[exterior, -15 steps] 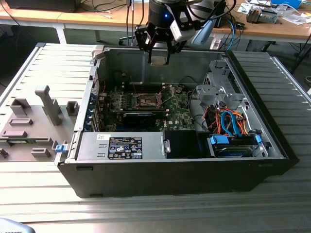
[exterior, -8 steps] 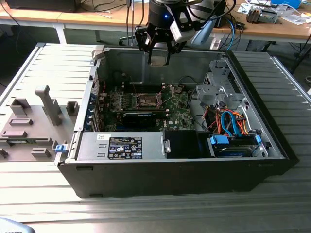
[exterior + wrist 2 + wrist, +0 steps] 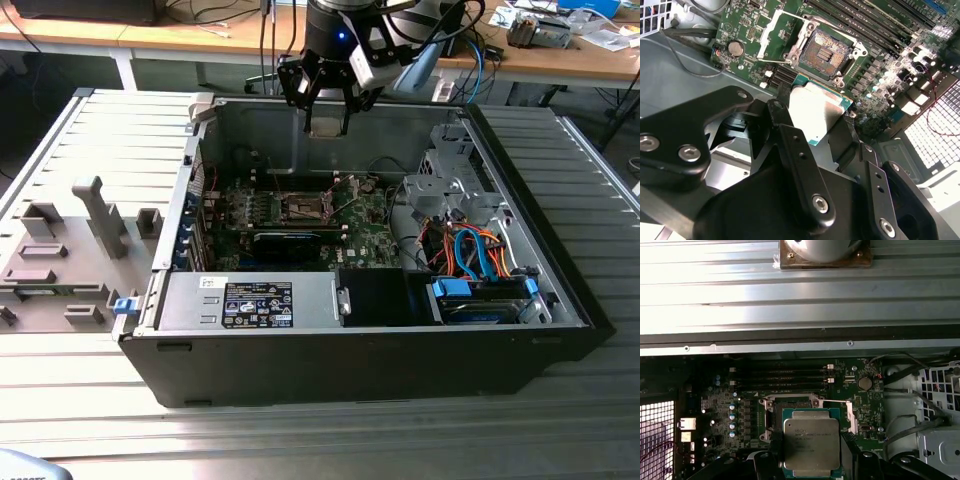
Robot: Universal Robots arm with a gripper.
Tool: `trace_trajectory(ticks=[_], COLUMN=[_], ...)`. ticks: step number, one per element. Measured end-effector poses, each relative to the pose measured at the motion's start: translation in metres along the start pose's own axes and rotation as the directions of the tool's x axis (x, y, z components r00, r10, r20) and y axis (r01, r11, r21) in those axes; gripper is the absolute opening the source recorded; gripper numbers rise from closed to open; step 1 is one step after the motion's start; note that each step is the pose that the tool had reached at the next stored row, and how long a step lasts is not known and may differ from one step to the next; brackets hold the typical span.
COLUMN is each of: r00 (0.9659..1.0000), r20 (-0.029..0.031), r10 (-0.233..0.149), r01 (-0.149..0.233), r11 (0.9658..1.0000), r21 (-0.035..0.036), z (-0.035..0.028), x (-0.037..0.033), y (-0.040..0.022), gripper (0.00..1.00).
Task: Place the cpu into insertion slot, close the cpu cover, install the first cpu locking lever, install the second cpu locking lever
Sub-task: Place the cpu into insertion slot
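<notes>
The jaws grip the cpu (image 3: 811,442) by opposite edges, holding it flat. The insertion slot (image 3: 826,52) sits bare, beyond and below the jaws, with the cpu cover (image 3: 766,29) swung back. The descent should be square to the socket and level, with no sideways drag.

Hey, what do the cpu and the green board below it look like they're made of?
On the cpu, the lid looks like silver-grey metal with a satin finish and soft glare. Its teal-green rim is probably laminate. Below it, the circuit board looks like green coated laminate, semi-matte, studded with soldered parts.
</notes>
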State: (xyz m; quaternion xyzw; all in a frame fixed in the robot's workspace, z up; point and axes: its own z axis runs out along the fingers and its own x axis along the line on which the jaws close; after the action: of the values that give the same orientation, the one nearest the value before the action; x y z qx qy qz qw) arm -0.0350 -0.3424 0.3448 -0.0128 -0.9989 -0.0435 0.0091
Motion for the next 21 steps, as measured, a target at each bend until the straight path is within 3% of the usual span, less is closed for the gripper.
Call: trace_trajectory(ticks=[21], r00=[1.0000], r20=[0.0000], r10=[0.000], r01=[0.000], r11=[1.0000], r21=[-0.0001], z=[0.0055], x=[-0.0001], y=[-0.0006], gripper=[0.55])
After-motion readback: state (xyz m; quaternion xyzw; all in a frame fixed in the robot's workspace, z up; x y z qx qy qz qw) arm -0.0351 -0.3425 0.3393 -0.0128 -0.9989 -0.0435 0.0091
